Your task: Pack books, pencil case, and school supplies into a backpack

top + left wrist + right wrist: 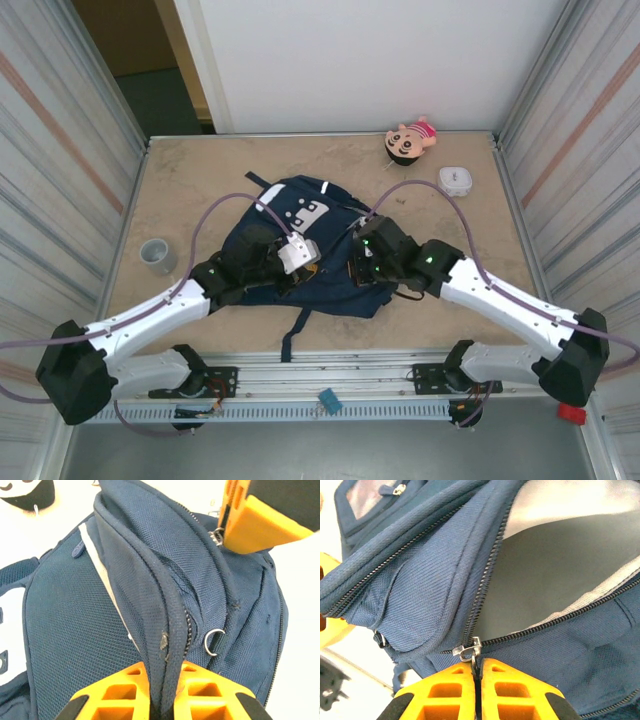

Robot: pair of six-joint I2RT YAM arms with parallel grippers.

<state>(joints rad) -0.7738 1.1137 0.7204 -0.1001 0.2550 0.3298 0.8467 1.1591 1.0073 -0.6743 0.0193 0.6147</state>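
1. At the left of the counter [200, 180] a grey cup [157, 255] stands upright by itself, well apart from everything else.
2. The left arm reaches in from the near left corner. The left fingers [148, 685] are closed on a raised fold of navy fabric beside a zip line, pinching it up into a ridge.
3. A small metal ring [212, 642] hangs on the fabric just to the right of that ridge.
4. The backpack [300, 215] lies in the middle of the counter between the two arms. Its pocket with the white patches points to the far side, and a dark strap trails toward the near edge.
5. The main zip is partly undone, and the gap shows a pale grey lining in the right wrist view.
6. The right arm comes in from the near right corner. The right fingers [482, 680] are shut tight on the zip pull [469, 650], at the end of the open stretch of zip.
7. Far right, near the back edge, a doll [408, 140] lies on its side.
8. A white box [456, 180] sits just right of it and nearer, apart from the backpack.
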